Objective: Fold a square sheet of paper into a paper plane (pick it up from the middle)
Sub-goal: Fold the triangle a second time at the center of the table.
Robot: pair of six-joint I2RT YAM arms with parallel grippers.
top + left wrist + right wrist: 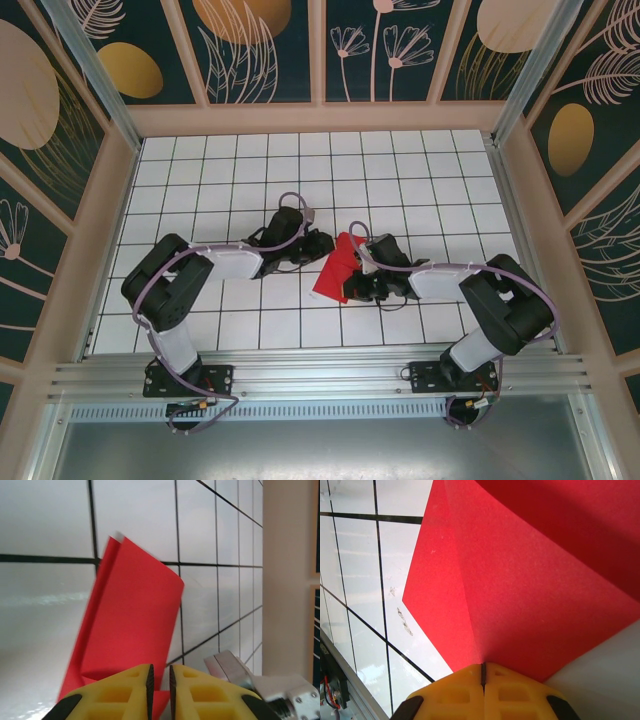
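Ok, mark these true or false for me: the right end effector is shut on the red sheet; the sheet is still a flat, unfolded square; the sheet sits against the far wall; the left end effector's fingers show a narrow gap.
1. The right end effector is shut on the square sheet of paper. True: its fingers meet, and the paper's crease runs into the seam.
2. The sheet is a flat, unfolded square. False: it is folded, with a clear crease and overlapping layers.
3. The sheet sits against the far wall. False: it is mid-table, between the two end effectors.
4. The left end effector shows a narrow gap between its fingers. True: red paper shows at the gap's base, but I cannot tell whether it is gripped.
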